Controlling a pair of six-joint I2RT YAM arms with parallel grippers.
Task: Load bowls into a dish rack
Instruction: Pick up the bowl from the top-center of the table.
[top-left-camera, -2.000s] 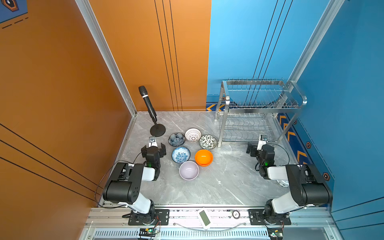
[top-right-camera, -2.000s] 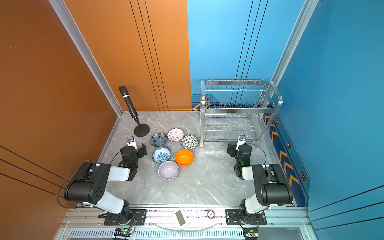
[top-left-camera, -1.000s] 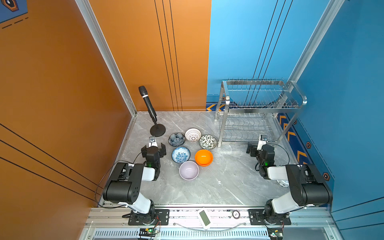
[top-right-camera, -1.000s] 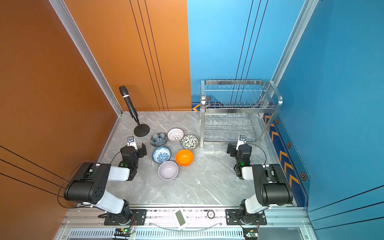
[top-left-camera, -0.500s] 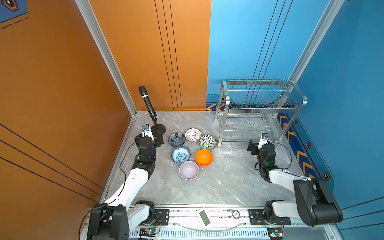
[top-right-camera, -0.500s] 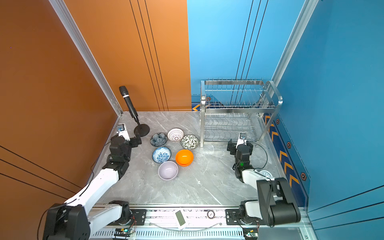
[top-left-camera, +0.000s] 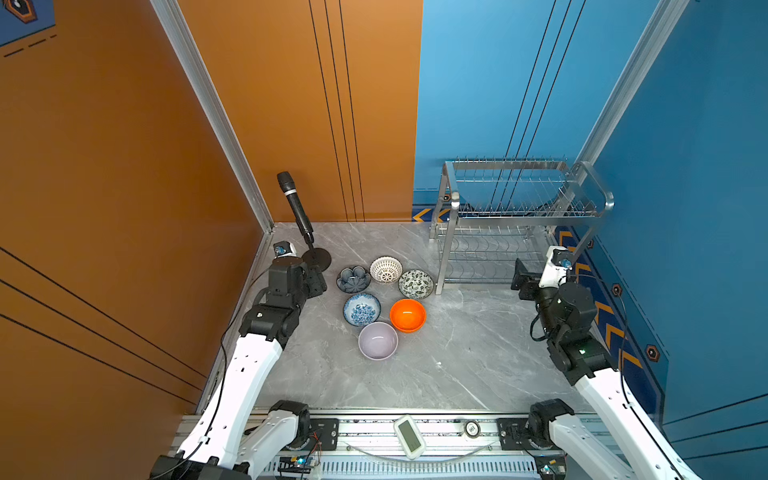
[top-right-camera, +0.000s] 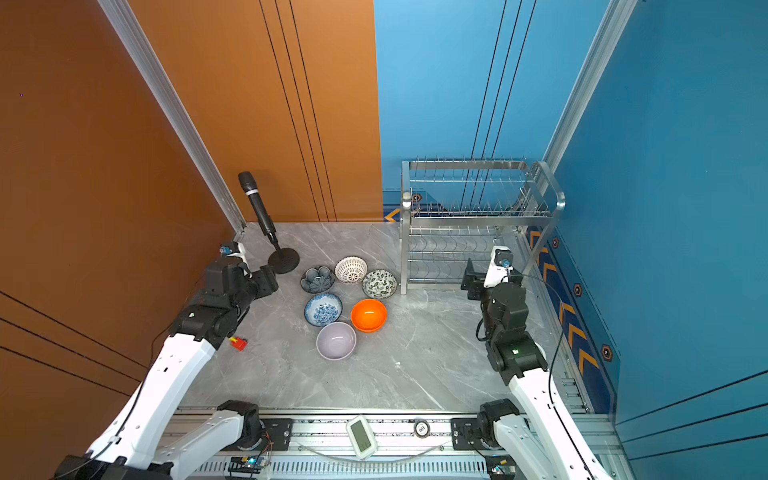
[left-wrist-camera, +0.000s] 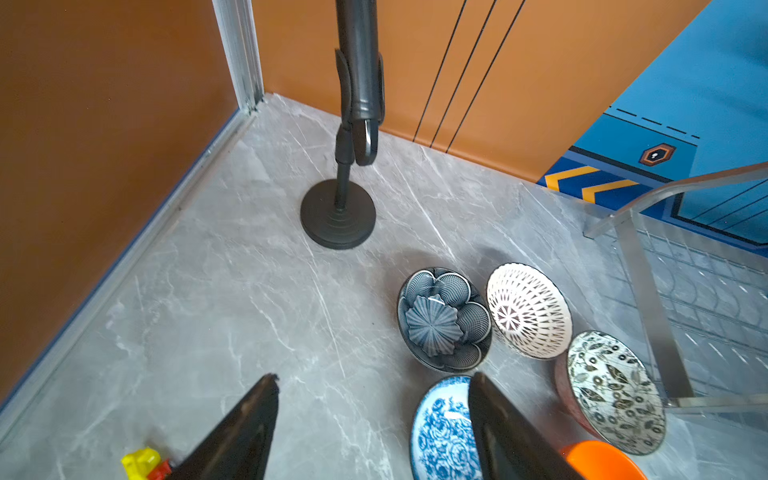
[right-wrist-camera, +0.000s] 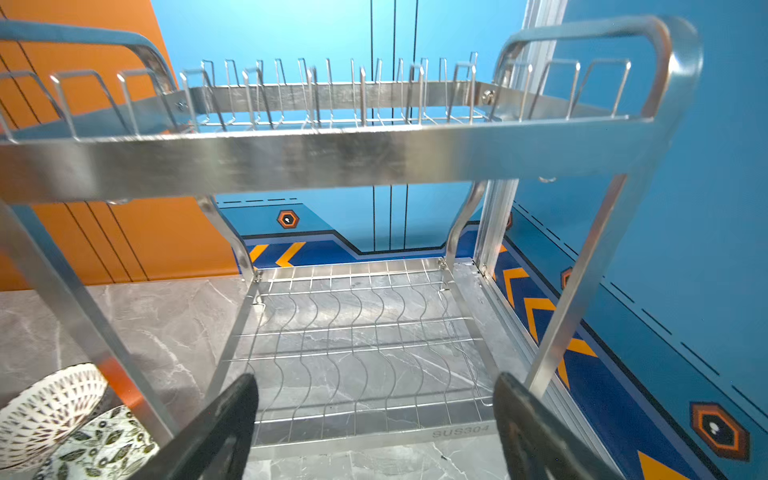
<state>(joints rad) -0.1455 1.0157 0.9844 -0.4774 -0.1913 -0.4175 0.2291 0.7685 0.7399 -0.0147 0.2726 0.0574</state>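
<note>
Your left gripper (left-wrist-camera: 372, 378) stands with jaws apart, empty, high above the table, left of the bowls. Your right gripper (right-wrist-camera: 376, 378), also spread and empty, faces the dish rack (top-left-camera: 523, 219). All six bowls (top-left-camera: 407, 315) sit clustered on the table (top-left-camera: 457, 365), left of the rack.

The dish rack (right-wrist-camera: 332, 158) is brushed steel, bright and reflective, its thin wires polished. The tabletop (top-left-camera: 457, 353) looks like smooth grey marble with a soft sheen. The orange bowl (top-left-camera: 407, 315) and lilac bowl (top-left-camera: 377, 340) gleam, probably glazed ceramic. The microphone stand (left-wrist-camera: 338, 220) is matt black.
</note>
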